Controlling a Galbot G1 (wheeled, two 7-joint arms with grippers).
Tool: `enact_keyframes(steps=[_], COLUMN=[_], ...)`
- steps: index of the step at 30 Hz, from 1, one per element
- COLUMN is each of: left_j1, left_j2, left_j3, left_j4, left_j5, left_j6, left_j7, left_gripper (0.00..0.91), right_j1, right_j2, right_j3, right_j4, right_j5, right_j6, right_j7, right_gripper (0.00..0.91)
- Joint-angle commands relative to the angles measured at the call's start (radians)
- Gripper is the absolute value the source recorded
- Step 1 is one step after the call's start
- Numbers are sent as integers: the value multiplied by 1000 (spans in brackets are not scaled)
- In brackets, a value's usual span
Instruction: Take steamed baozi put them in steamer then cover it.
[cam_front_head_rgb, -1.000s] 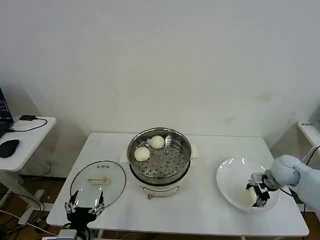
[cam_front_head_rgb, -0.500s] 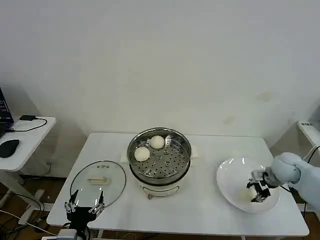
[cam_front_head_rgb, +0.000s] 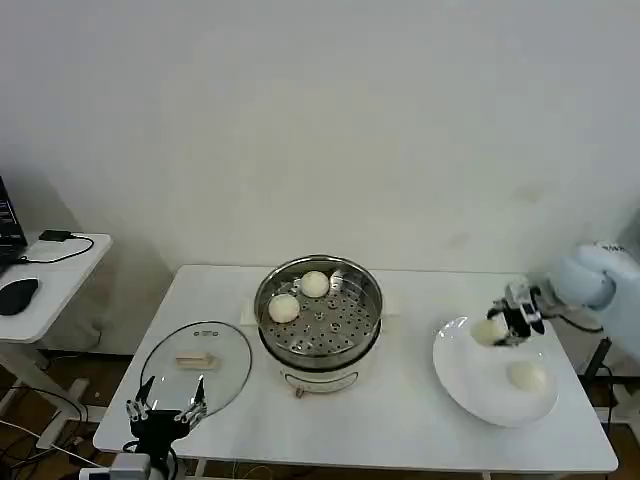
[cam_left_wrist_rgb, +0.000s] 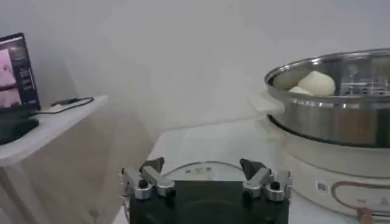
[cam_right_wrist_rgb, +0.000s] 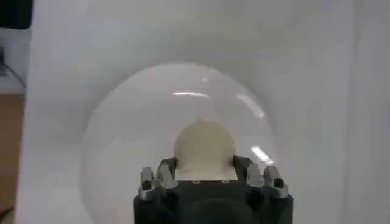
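Progress of the loading stage. Two smooth cream-white steamed baozi (cam_front_head_rgb: 285, 308) (cam_front_head_rgb: 314, 284) lay on the perforated tray of the round shiny stainless-steel steamer (cam_front_head_rgb: 319, 316), which stood at the middle of the white table (cam_front_head_rgb: 400, 400). The right gripper (cam_front_head_rgb: 505, 325) hung above the far rim of the flat white plate (cam_front_head_rgb: 470, 375), to the steamer's right, its jaws closed on a third cream-white bun (cam_front_head_rgb: 488, 330) that was lifted clear of the plate. A fourth cream-white bun (cam_front_head_rgb: 526, 375) lay on the plate. The round clear glass cover (cam_front_head_rgb: 195, 364) with its cream-white bar handle lay flat on the table to the steamer's left. The left gripper (cam_front_head_rgb: 166, 413) waited at the table's near edge beside the cover, its jaws spread and empty. Judged remaining: two buns to be placed, then the covering.
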Motion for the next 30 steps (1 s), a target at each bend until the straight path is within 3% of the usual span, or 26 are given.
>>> enact_keyframes(steps=[1,6,15,22,28,30], left_j1=[-5,-5,3,12,22,21], left_j2=[0,-6,-16,-28,-36,-38], left_j3=[5,4,-6,-21,-30,-33], left_j4=[-8,-12,-30,-38,-37,-36], left_j5=[-15,-13,-9,-9,-11,-13], left_j6=[9,10,16,17,13,13], left_j7=[0,1,-1,-1,0,0], left_gripper=[907,907,907,907,907,907], right_j1=[520,589,509,437,405,393], right_j2=[226,409,666,753,756,755], right_j3=[-321,-375,-403,-434,-467,-478], right_j4=[-11,-12,22,-6,20,16], right_j5=[147,185,220,184,131,82], right_j6=[-11,-28,-4,82,189,257], right_j7=[5,20,69,85,57,50], right_gripper=[635,635,635,645,645,645])
